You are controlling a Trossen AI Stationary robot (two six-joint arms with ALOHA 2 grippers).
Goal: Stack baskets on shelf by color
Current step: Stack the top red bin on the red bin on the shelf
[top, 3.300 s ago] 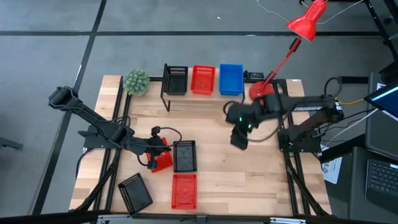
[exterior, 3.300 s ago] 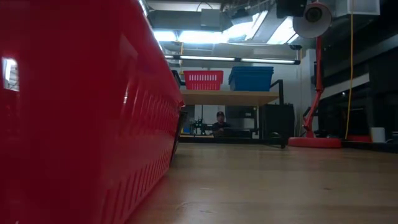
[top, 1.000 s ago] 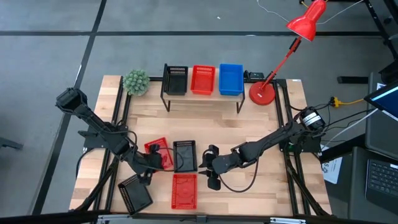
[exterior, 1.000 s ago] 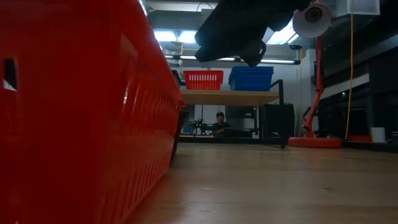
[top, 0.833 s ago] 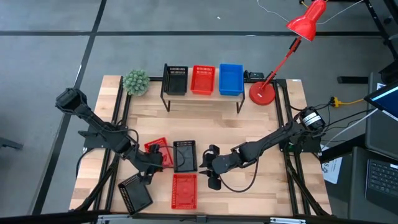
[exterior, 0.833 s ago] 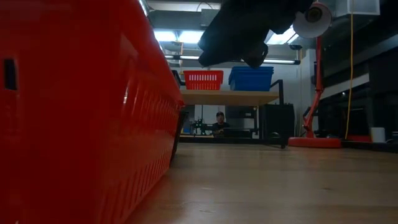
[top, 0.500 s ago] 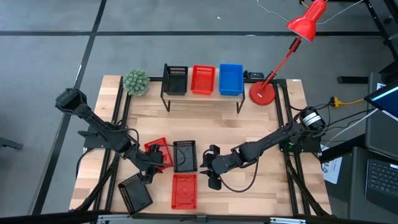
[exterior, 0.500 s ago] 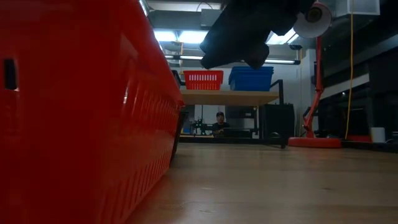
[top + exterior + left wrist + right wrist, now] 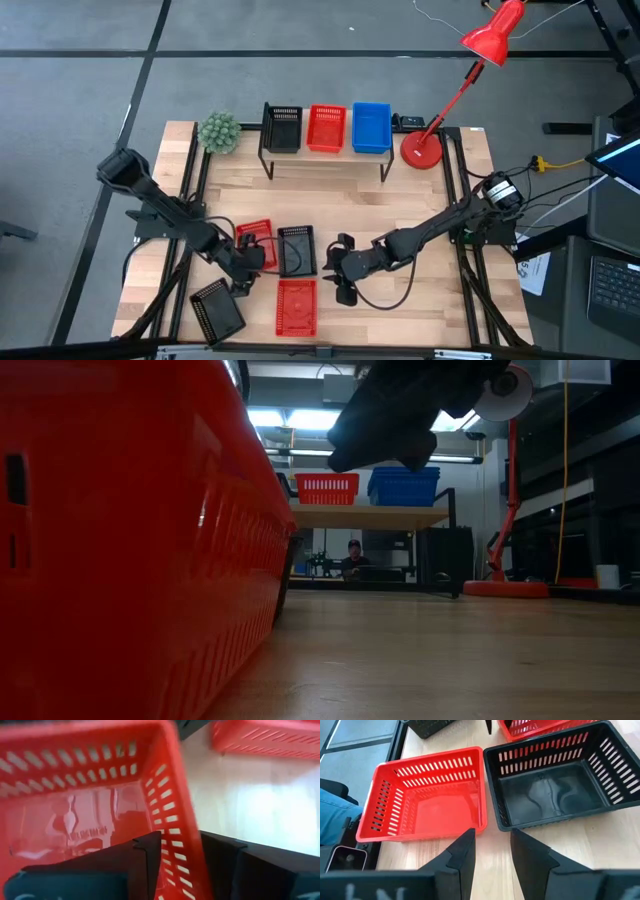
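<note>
The shelf [image 9: 325, 160] stands at the far edge of the table [image 9: 420, 290], and all places here are given from it. On its plank sit three stacks side by side: a black basket [image 9: 283, 129] at the end toward the green plant [image 9: 219, 132], a red basket [image 9: 326, 128] in the middle, and a blue basket [image 9: 371, 127] at the end toward the red lamp base [image 9: 421, 148]. The low view shows the red and blue ones raised on the plank, with a person seated far behind under the shelf; the black one is hidden there by a red wall filling the near side.

Well in front of the shelf, toward the near table edge, lie four more baskets. A tilted red basket [image 9: 254, 243] touches an upright black basket [image 9: 297, 249]; nearer the edge lies another red basket [image 9: 297, 305], and a loose black basket [image 9: 217, 310] sits at the corner on the plant's side.

The left end effector [image 9: 243, 262] is at the tilted red basket. Its wrist view shows what the high view does not: the two dark fingers [image 9: 148, 855] straddle that basket's mesh side wall [image 9: 172, 830], one inside and one outside, closing on it.

The right end effector [image 9: 340, 270] hangs above the table just beside the upright black basket, on the lamp's side. Its wrist view shows the fingers [image 9: 462, 855] spread and holding nothing, aimed at the gap between the near red basket [image 9: 427, 802] and the black basket [image 9: 555, 780].
</note>
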